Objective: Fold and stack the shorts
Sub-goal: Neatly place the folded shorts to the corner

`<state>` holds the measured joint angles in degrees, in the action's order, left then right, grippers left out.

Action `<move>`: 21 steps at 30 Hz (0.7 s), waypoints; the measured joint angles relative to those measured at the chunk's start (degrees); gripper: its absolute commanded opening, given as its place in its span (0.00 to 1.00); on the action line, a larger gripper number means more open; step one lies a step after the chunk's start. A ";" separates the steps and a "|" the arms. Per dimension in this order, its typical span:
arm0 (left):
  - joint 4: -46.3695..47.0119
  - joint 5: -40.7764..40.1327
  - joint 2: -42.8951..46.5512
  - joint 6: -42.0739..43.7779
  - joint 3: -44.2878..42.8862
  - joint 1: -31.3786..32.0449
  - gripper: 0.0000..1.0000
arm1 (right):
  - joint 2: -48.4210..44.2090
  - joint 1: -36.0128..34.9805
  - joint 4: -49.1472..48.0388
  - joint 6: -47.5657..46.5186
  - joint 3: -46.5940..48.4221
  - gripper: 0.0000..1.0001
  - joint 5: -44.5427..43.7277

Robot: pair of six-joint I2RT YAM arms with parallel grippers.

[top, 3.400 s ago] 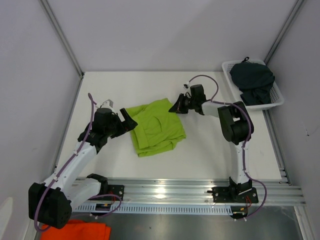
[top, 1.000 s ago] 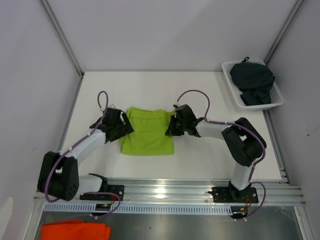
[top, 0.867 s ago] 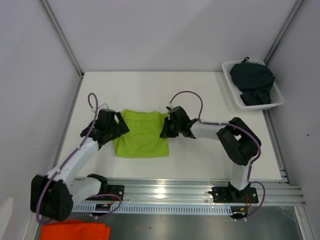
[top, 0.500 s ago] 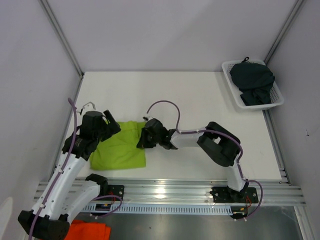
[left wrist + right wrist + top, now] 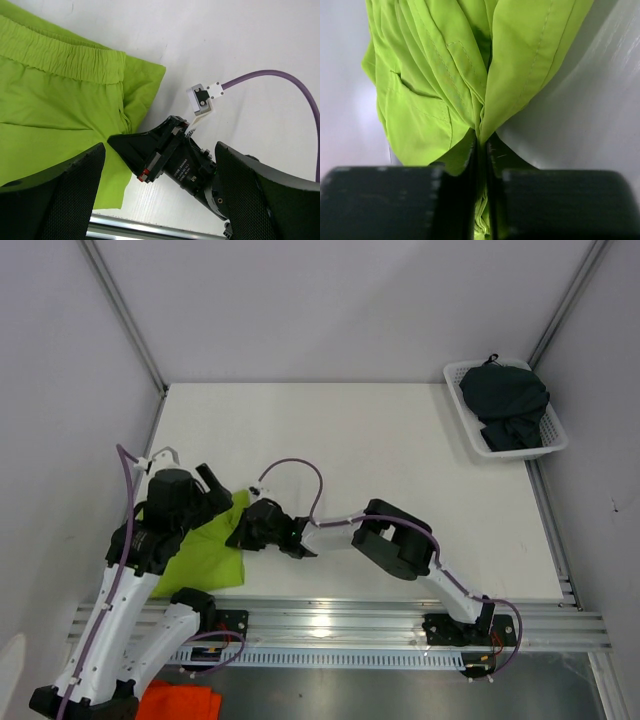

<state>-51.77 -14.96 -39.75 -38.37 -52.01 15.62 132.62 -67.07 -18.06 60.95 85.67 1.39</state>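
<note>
The shorts, green pair: the green shorts lie on the counter at the lower left of the overhead view, close to its near edge and partly beneath the left arm. The dark shorts sit bunched in the white basket at the upper right, well apart from the work.

Right hand: closed tight on the green pair. Its own camera shows a gathered pleat of green cloth nipped between the two fingers, with the fabric fanning out from the pinch. The left wrist view confirms the fingertips sit on the pair's right edge, below the elastic waistband. Judgement: the pinch serves to shift or square the pair, not to lift it, since the cloth lies flat.

Left hand: spread wide, holding nothing, poised above the waistband corner. Judgement: it is kept free for the next hold.

Limits of inspection:
- The left arm covers much of the green pair from above, so its outline cannot be confirmed there.
- How many layers are folded cannot be told.
- The right wrist view has cloth only in the middle; the counter beyond is a blur.
- The dark pair is a heap; its shape cannot be read.
- An orange cloth is cut off by the bottom edge.
</note>
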 measured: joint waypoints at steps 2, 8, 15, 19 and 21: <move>-0.26 -0.35 0.02 0.52 -0.94 0.00 0.93 | 0.26 -0.42 -0.42 1.05 0.26 0.18 -1.44; -0.83 -0.35 0.52 1.36 -1.20 0.00 0.93 | -0.72 -0.87 -3.02 1.79 -2.67 0.00 -5.55; -0.90 0.11 0.50 1.38 -1.20 0.00 0.93 | -2.08 -0.04 -5.44 4.07 -6.16 0.00 -7.19; -0.90 0.09 0.50 1.42 -1.20 0.00 0.93 | -4.59 -0.44 -7.74 6.40 -11.02 0.00 -10.60; -0.92 0.09 0.50 1.46 -1.20 0.00 0.93 | -5.66 -0.83 -7.93 6.64 -12.50 0.00 -12.44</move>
<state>-52.69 -14.87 -39.24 -36.91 -53.21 15.62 126.96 -67.90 -26.00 67.59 73.17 -11.05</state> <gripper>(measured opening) 0.926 0.021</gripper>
